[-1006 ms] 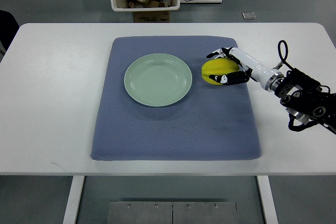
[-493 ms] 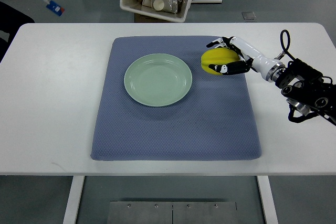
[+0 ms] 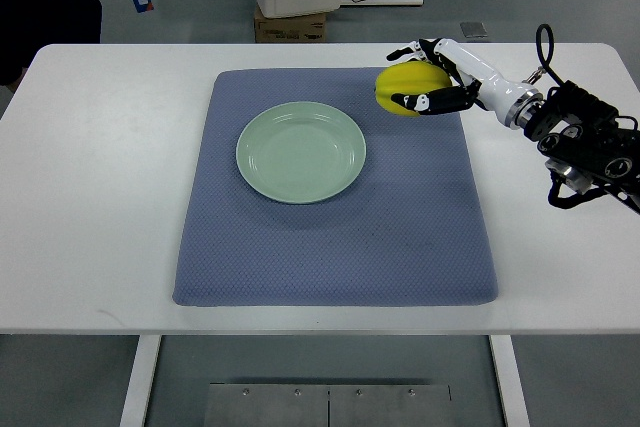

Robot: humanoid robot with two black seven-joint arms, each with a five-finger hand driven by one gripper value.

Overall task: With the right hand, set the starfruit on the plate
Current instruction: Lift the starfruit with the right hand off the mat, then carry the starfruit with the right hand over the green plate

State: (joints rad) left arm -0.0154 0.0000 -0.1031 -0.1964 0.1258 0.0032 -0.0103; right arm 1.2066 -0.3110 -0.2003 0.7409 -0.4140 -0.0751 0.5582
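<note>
One green plate [image 3: 300, 152] is seen left of centre on the blue mat [image 3: 335, 247]; nothing is held in it. One yellow starfruit [image 3: 410, 90] is gripped by the curled fingers of the right hand [image 3: 430, 77], upper right of the plate, apart from it.

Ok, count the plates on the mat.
1. The plate sits left of centre on the mat, empty; the right hand holds the starfruit beyond it.
</note>
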